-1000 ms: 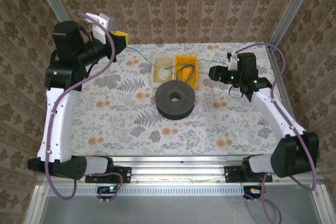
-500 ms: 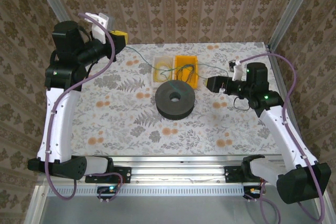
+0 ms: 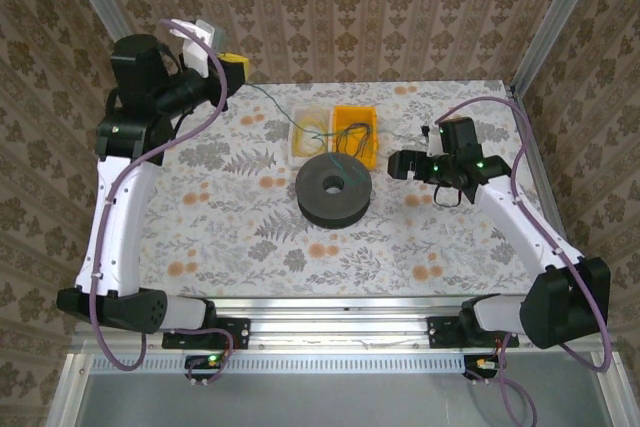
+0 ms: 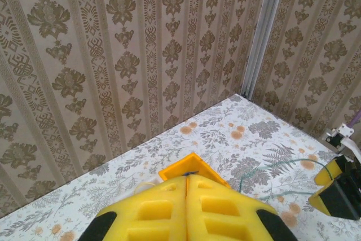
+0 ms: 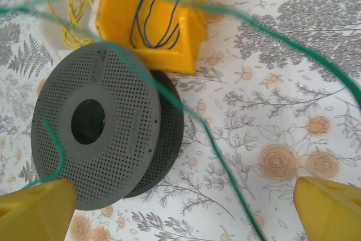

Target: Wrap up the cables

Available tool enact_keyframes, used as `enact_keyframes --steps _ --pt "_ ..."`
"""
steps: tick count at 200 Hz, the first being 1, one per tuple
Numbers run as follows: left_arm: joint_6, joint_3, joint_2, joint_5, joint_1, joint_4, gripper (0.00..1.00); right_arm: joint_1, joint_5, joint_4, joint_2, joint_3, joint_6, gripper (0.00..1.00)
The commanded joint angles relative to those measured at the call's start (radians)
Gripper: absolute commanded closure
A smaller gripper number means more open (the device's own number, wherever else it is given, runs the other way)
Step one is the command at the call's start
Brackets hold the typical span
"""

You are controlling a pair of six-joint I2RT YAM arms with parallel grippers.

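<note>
From above, the left gripper (image 3: pixel 232 65) hangs high over the table's (image 3: pixel 200 227) far-left corner. It is clenched on what looks like the green cable's (image 3: pixel 268 105) end, so the strand slopes down toward the spool (image 3: pixel 333 190). The left wrist view shows its fingers (image 4: pixel 158 213) pressed together. In the right wrist view, the right gripper (image 5: pixel 181 196) stands released and wide, straddling the strand beside the spool, probably to catch it for winding.

spool (image 5: pixel 113 156) — matt grey perforated plastic; bin (image 5: pixel 169 55) — smooth yellow plastic; cables (image 5: pixel 282 36) plastic-coated; table (image 5: pixel 271 105) matt floral print.
</note>
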Motion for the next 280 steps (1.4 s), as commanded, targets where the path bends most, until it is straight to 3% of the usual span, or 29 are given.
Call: enact_keyframes --steps 1,19,57,82,94,116,172,208,229,280 --pt "-0.016 0.007 -0.025 0.011 -0.010 0.053 1.00 0.028 0.029 0.060 -0.006 0.025 -0.006 0.00" --pt "-0.029 0.003 -0.034 0.020 -0.016 0.064 1.00 0.054 0.214 -0.068 0.079 0.117 -0.024 0.00" --pt "-0.018 0.027 -0.048 0.018 -0.037 0.026 1.00 0.130 0.684 -0.148 0.152 0.173 0.040 0.00" --pt "-0.014 0.021 -0.069 0.008 -0.042 0.023 1.00 0.137 0.826 -0.129 0.156 0.152 0.066 0.00" --pt "-0.011 0.024 -0.070 0.008 -0.044 0.016 1.00 0.124 0.706 -0.047 0.115 0.106 0.027 0.00" --pt "-0.001 0.024 -0.071 0.001 -0.044 -0.003 1.00 0.064 0.181 0.204 -0.031 -0.024 0.006 0.00" --pt "0.000 -0.005 -0.080 0.001 -0.044 0.010 1.00 -0.071 -0.420 0.335 -0.178 -0.040 0.116 0.00" --pt "-0.005 -0.016 -0.086 0.004 -0.044 0.025 1.00 -0.046 -0.450 0.237 -0.234 0.017 0.060 0.00" --pt "-0.014 -0.015 -0.087 0.009 -0.044 0.036 1.00 0.066 -0.332 0.150 -0.229 0.067 -0.021 0.01" --pt "-0.024 -0.011 -0.087 0.019 -0.050 0.041 1.00 0.259 -0.040 0.155 -0.112 0.083 -0.065 0.19"
